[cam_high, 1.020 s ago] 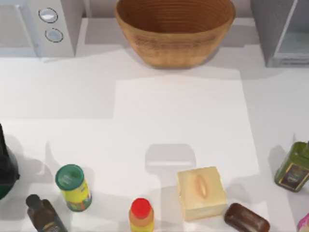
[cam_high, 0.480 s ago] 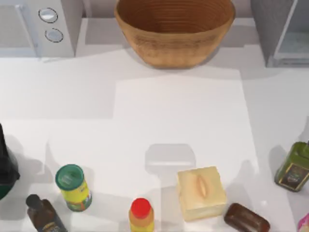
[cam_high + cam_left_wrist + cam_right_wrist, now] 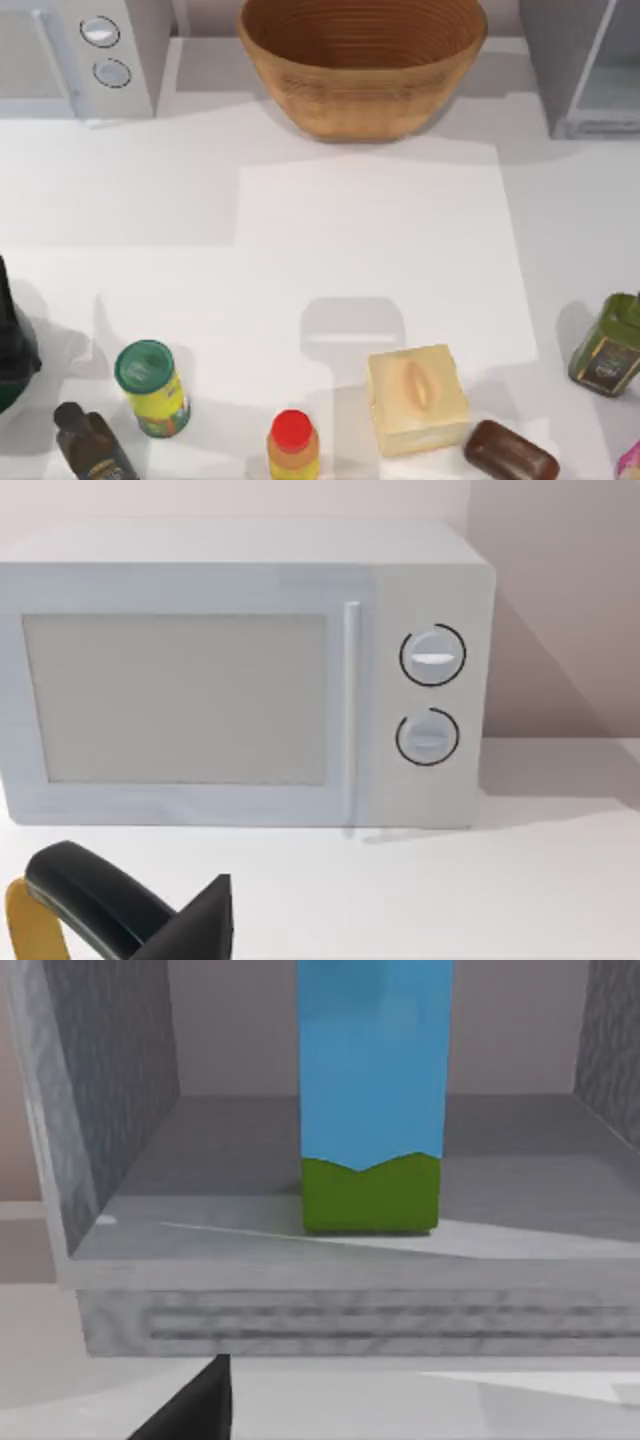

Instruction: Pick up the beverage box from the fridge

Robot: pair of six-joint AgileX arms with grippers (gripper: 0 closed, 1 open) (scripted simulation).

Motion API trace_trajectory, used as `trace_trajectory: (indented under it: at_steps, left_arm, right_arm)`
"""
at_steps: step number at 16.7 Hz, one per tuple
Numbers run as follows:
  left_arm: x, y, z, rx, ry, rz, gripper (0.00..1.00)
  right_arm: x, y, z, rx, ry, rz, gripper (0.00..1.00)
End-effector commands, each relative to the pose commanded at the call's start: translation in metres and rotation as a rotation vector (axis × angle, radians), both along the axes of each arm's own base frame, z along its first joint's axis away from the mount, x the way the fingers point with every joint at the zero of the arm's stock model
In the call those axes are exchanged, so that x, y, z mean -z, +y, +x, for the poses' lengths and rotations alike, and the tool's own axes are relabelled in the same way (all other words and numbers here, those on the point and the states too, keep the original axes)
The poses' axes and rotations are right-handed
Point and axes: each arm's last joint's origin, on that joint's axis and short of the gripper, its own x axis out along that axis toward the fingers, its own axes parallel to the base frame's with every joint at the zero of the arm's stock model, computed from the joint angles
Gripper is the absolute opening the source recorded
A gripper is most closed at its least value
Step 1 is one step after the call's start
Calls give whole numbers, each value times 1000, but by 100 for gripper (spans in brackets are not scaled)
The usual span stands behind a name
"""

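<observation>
One beverage box (image 3: 370, 1100) stands upright on the floor of the open fridge (image 3: 580, 70) at the table's (image 3: 370, 250) far right corner; both claws' states cannot be told

beverage box (image 3: 372, 1090) — inside fridge (image 3: 110, 1110)

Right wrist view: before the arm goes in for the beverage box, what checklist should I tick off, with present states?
1. Beverage box upright on the fridge floor: ok.
2. Fridge interior open to the camera, nothing in front of the carton: ok.
3. Carton roughly centred ahead of the right arm: ok.
4. Space either side of the carton for the jaws: ok.
5. Right jaws open: cannot tell.
6. Left arm idle, facing the microwave: ok.
</observation>
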Motion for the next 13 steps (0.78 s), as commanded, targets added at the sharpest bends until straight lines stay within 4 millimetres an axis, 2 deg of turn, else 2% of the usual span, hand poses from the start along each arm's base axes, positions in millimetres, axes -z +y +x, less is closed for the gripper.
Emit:
trace_trajectory:
  at_steps: [4,9,11,13]
  left_arm:
    - [0,0,0,0,0,0,100]
    - [0,0,0,0,0,0,100]
    - [0,0,0,0,0,0,100]
    - [0,0,0,0,0,0,100]
  right_arm:
    - [8,-9,2,0,-18,-9,100]
    - [8,-7,2,-3,-14,-7,100]
    - [9,-9,11,-5,-13,-9,100]
    - [10,-12,31,-6,-12,-12,100]
